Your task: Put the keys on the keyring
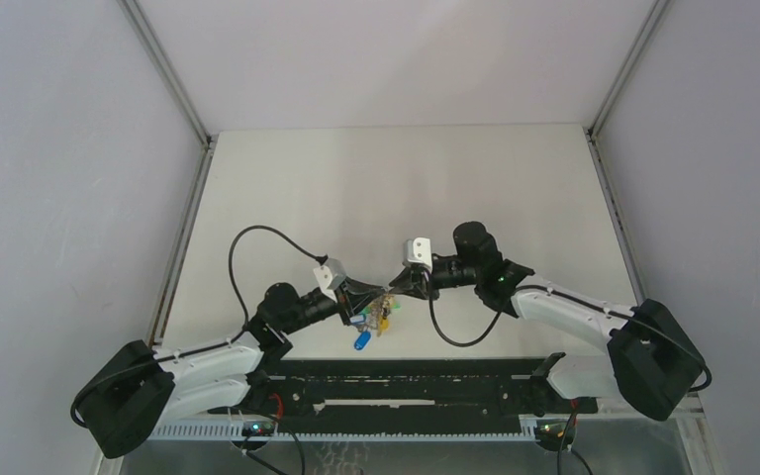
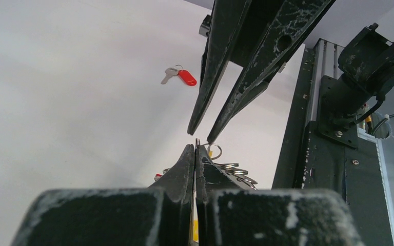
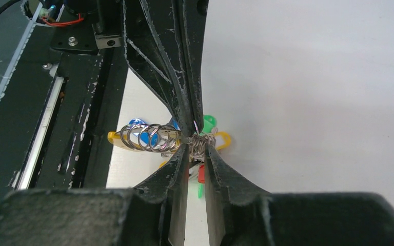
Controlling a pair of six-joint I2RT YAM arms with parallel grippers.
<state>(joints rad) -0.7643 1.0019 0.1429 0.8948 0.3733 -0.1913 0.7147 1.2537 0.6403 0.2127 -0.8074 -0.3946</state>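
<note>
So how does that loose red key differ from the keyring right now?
The red key lies flat and alone on the table; the keyring sits between the left gripper, pinched shut on it, and the right gripper. The red key is a single piece; the keyring carries a bunch with blue, green and yellow heads. Both show silver metal and coloured plastic.

Bright, even light; blurred near foreground.

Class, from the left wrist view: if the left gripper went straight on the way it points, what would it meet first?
Most likely the right gripper: it faces the left gripper nearly tip to tip, just beyond the pinched keyring.
</note>
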